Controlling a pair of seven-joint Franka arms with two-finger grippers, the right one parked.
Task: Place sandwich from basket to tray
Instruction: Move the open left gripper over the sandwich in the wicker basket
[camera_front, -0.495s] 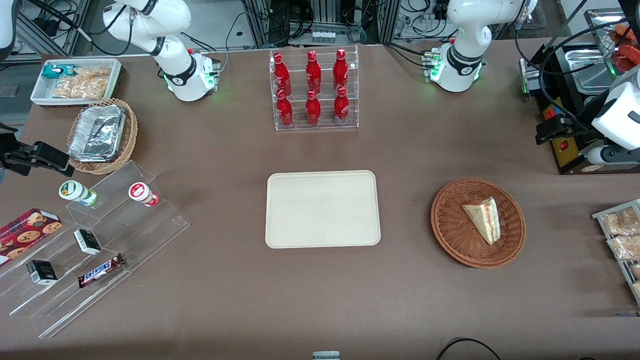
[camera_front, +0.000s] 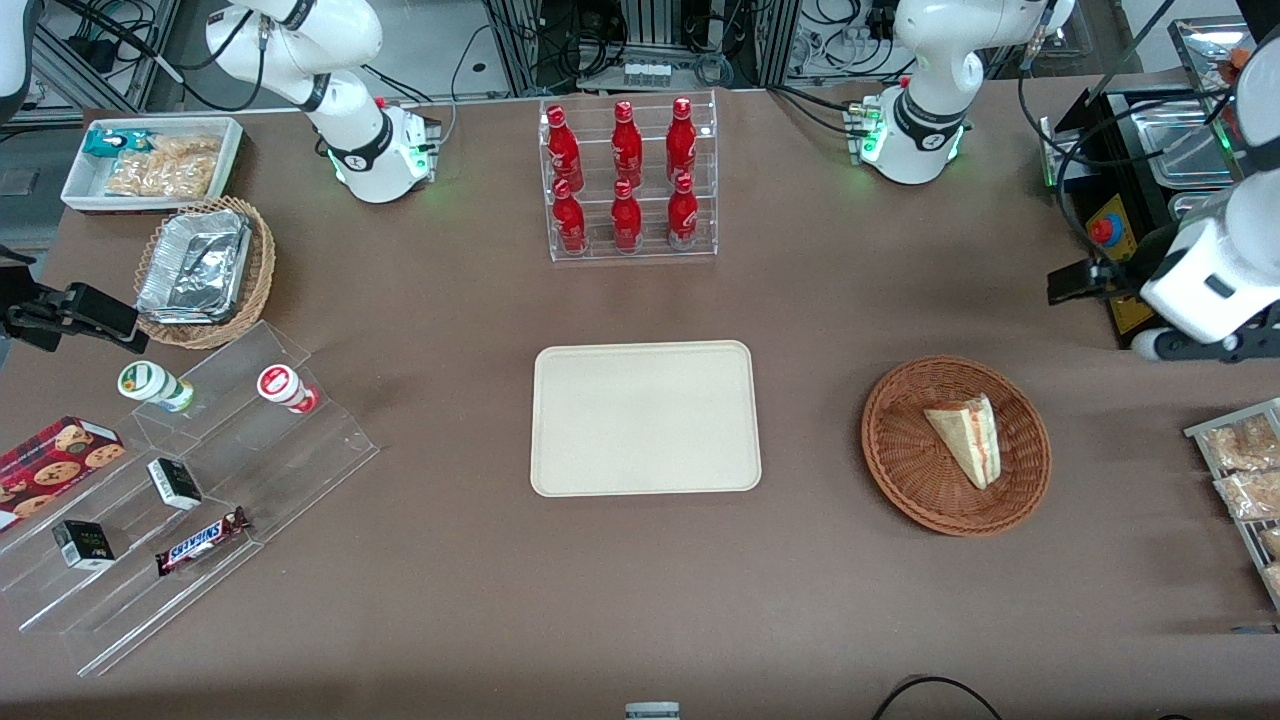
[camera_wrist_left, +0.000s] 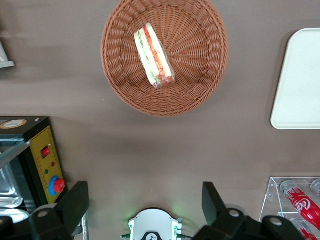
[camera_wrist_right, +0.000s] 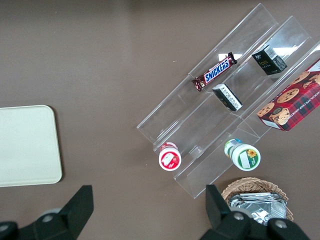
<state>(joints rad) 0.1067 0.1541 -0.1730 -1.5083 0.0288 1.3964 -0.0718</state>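
The sandwich (camera_front: 965, 437) (camera_wrist_left: 152, 55), a pale bread wedge with a red and green filling stripe, lies in the reddish-brown wicker basket (camera_front: 905, 480) (camera_wrist_left: 200, 90). The cream tray (camera_front: 645, 418) (camera_wrist_left: 299, 80) lies flat beside the basket, toward the parked arm's end. My left gripper (camera_wrist_left: 145, 202) is open, its black fingers (camera_wrist_left: 75, 205) wide apart with nothing between them. It hangs high above bare table, farther from the front camera than the basket. Its white hand (camera_front: 1205, 275) shows toward the working arm's end.
A black control box with a red button (camera_front: 1105, 230) (camera_wrist_left: 47, 170) stands close under the hand. Bagged snacks (camera_front: 1240, 470) lie past the basket at the working arm's end. A clear rack of red bottles (camera_front: 628, 180) stands farther back than the tray.
The hand has shifted toward the basket and nearer the front camera, covering the small red switch on the box. Sandwich, basket and tray have not moved.
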